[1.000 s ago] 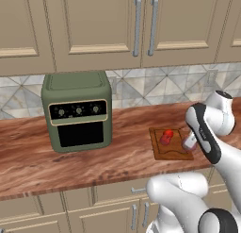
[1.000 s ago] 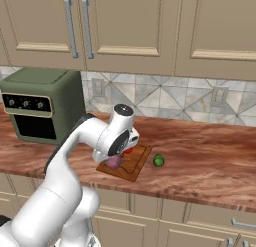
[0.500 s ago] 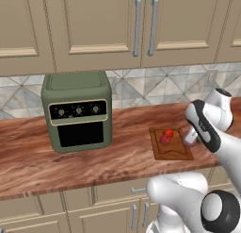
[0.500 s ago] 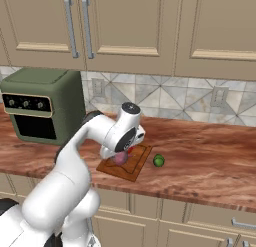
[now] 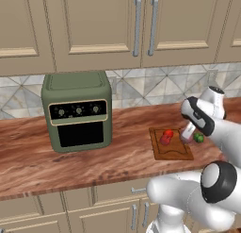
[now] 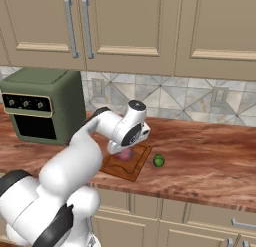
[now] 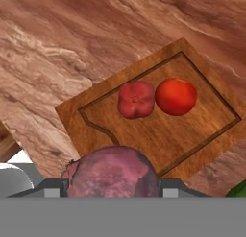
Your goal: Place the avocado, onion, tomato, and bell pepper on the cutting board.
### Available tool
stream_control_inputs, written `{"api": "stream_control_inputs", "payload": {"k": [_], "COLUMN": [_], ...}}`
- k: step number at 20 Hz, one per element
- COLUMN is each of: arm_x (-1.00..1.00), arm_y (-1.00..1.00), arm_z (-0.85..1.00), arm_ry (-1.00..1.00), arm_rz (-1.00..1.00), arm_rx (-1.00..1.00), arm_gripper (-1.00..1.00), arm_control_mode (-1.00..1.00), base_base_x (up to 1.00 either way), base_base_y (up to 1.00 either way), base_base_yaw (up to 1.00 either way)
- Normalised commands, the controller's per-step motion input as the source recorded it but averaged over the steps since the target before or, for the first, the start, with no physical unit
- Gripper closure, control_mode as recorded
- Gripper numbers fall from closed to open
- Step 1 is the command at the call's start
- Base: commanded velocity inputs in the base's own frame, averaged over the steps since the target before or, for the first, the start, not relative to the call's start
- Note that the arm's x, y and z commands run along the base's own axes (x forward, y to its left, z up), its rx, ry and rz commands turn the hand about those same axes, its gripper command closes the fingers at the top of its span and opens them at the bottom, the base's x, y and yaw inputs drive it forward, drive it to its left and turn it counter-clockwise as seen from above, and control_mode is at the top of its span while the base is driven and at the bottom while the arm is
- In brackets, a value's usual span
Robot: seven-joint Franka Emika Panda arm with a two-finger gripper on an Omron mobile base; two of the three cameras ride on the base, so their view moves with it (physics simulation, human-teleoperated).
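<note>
Hand (image 7: pixel 111 189) poised over the near edge of the flat brown wooden cutting board (image 7: pixel 202 135) with the grooved rim, fingers (image 7: pixel 53 187) set partway apart against either side of the dull pinkish-purple matte onion (image 7: pixel 111 176); looks held, though cannot tell for sure whether the grip is firm. From the right base view, onion (image 6: pixel 126 154) low over the board (image 6: pixel 135 166), just under the hand (image 6: pixel 126 150); whether touching the wood, cannot tell.

On the board already: lumpy deep red bell pepper (image 7: pixel 136 99) and smooth bright orange-red tomato (image 7: pixel 176 96), touching or nearly so, toward the far side of the board from the hand. Small dark green roundish avocado (image 6: pixel 158 161) off the board, just beside its right edge on the reddish wooden bench (image 6: pixel 210 156). So 2 of 4 on, 1 in hand, 1 left.

To do this step well:
- Lower onto bare wood inside the groove, on the hand's side of the pepper and tomato, apart from both.
- Settle the onion on the surface before letting go; round shape likely to roll if dropped.
- Part the fingers slowly and lift straight up, no sideways drag toward the 2 red items.
- Then on to the avocado beside the board.
</note>
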Motion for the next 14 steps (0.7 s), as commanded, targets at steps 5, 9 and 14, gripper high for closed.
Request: {"api": "stream_control_inputs", "payload": {"k": [5, 9, 14], "arm_x": [0.26, 0.23, 0.16], "arm_y": [-0.13, 0.0, -0.01], "arm_z": [-0.29, -0.3, -0.28], "arm_ry": [0.05, 0.05, 0.05], "arm_rz": [0.0, 0.0, 0.0], "arm_rx": [0.0, 0.0, 0.0], "arm_gripper": [1.0, 1.0, 1.0], "arm_control_mode": [-1.0, -1.0, -1.0], "base_base_x": [0.0, 0.0, 0.0], "base_base_y": [0.0, 0.0, 0.0], "base_base_yaw": [0.0, 0.0, 0.0]}}
